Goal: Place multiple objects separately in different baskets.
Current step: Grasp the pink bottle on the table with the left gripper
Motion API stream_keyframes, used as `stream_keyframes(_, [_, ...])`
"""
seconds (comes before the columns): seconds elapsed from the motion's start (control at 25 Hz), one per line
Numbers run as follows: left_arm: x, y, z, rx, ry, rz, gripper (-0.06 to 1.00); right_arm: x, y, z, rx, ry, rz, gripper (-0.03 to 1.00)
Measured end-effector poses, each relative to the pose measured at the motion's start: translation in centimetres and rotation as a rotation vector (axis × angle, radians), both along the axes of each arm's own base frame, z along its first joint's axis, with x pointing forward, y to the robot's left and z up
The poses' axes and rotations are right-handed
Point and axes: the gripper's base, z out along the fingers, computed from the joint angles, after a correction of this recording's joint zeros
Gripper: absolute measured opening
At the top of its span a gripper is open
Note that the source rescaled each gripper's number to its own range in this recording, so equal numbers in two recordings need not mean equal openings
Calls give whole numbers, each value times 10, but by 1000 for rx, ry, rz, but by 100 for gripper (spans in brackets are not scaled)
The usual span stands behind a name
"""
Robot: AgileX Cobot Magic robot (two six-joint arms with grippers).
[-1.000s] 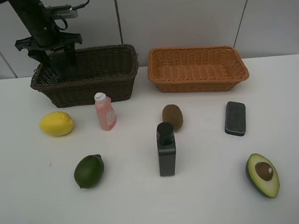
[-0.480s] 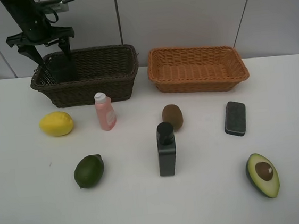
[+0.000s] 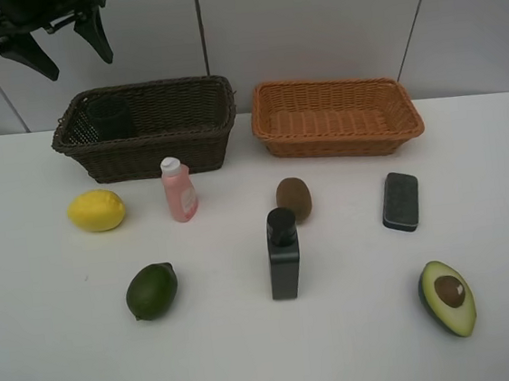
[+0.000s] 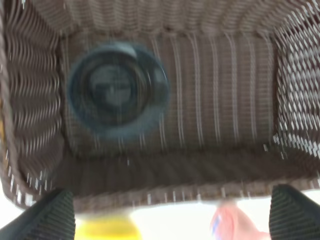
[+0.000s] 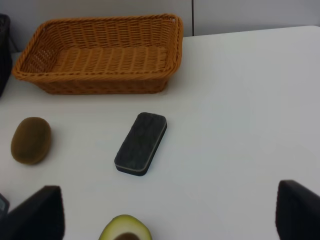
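Grey see-through cup (image 3: 112,119) stands inside the dark brown basket (image 3: 151,156), at the left end as my high camera shows it. The left wrist view is smeared, so I can only say the cup looks upright, mouth up, on the basket floor close to one corner. The left jaws hang high above that end of the basket, spread wide and gripping nothing, with both dark fingers (image 3: 97,39) well clear of the rim.

Just to the right of that basket sits the light orange basket (image 3: 341,142), the shallower of the two.

Everything else lies on the white bench (image 3: 53,357):
- The lemon (image 3: 95,211) and the upright pink bottle (image 3: 179,190) are in front of the dark basket, the bottle near its front wall.
- The lime (image 3: 151,291) lies nearer the camera.
- The black bottle (image 3: 283,256) stands upright around the middle.
- The kiwi (image 3: 294,198) sits just behind the black bottle, apart from it.
- The dark pad (image 3: 400,201) lies flat in front of the orange basket's right end.
- The avocado half (image 3: 448,297) lies cut face up, pit showing, towards the near right.

The right jaws show only in their own wrist view. They are wide open, with fingers (image 5: 35,212) at either edge of the picture above the bench, touching nothing. The pad, kiwi and avocado lie ahead of them.
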Motion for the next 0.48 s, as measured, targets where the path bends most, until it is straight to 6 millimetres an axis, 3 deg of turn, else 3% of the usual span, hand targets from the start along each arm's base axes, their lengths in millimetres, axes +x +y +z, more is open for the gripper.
stream_keyframes(0.2, [-44, -38, -7, 23, 83, -126, 100, 0, 0, 0, 0, 0, 0, 100])
stream_keyframes(0.48, [-67, -89, -39, 96, 177, -284, 100, 0, 0, 0, 0, 0, 0, 100])
